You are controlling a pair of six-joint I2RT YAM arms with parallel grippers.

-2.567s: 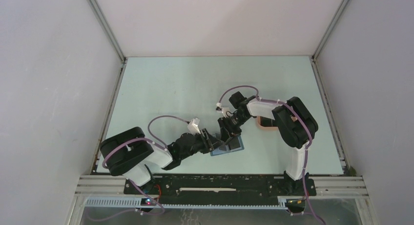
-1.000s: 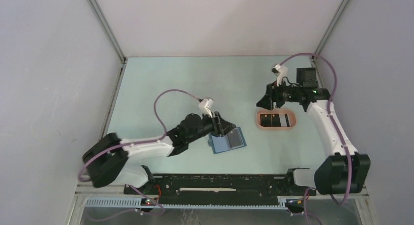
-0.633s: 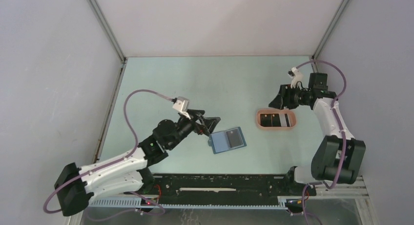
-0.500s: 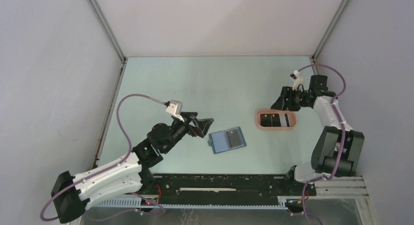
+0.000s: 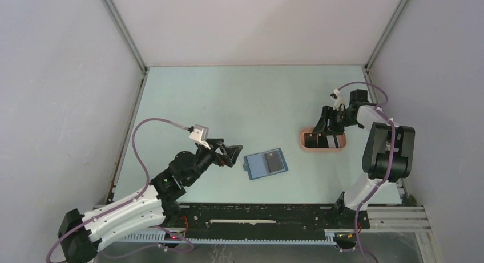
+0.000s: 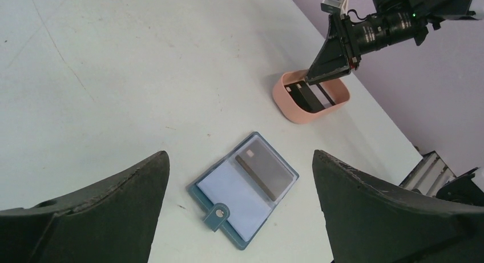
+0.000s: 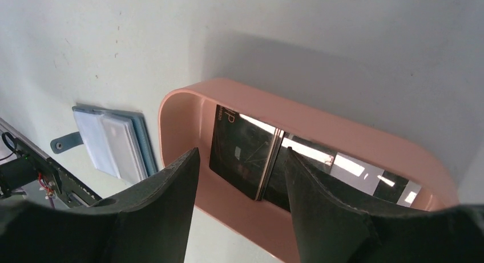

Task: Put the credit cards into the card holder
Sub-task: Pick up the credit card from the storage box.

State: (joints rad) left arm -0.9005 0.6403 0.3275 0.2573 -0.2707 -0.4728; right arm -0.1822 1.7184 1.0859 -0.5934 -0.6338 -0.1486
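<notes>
Overhead view of a pale counter (image 5: 240,97) with 2 robot arms. The dark-blue card holder (image 5: 265,164) lies open and flat just below the centre of the frame, its snap tab pointing to the lower left. 1 dark grey card (image 6: 265,172) already sits in its right-hand pocket. To its right, well apart, a peach-pink oval tray (image 5: 302,143) holds at least 2 more dark credit cards (image 7: 240,154) lying flat, side by side.

The left hand (image 5: 234,155) hovers just left of the holder, fingers spread wide and empty. The right hand (image 5: 317,126) hangs over the tray's left end, fingers partly spread with nothing between them.

This looks like the fetch of the next card. The right hand would need to drop into the tray and pinch 1 thin card by its edge, awkward with cards lying flat inside a walled tray. The left hand seems placed to steady the holder.
</notes>
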